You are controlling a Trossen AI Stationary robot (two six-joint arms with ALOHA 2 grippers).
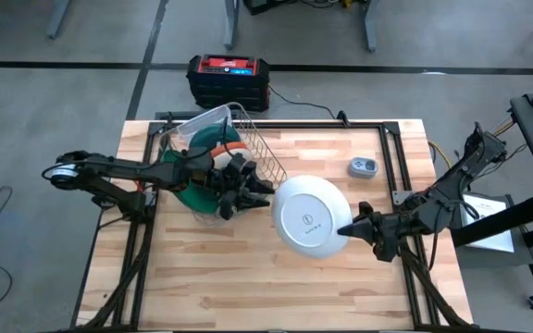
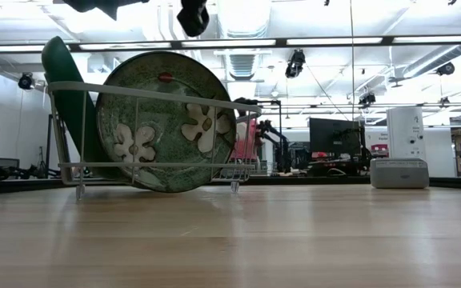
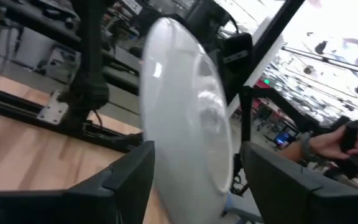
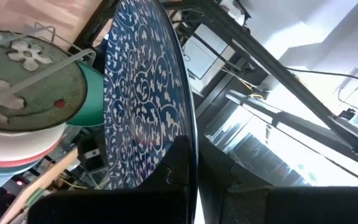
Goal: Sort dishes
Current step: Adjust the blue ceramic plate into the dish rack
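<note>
1. A white-backed plate (image 1: pixel 310 217) with a blue-patterned face hangs above the middle of the desk (image 1: pixel 248 287)
2. The right hand (image 1: pixel 348 230) is clamped on the plate's rim
3. The left hand (image 1: pixel 259 192) sits at the opposite rim, fingers (image 3: pixel 126 180) apart on either side of it
4. Behind the left hand, a wire rack (image 1: pixel 257 148) holds a green flowered plate (image 2: pixel 165 120) on edge, with other dishes
5. A small grey device (image 1: pixel 362 167) lies near the desk's far right
</note>
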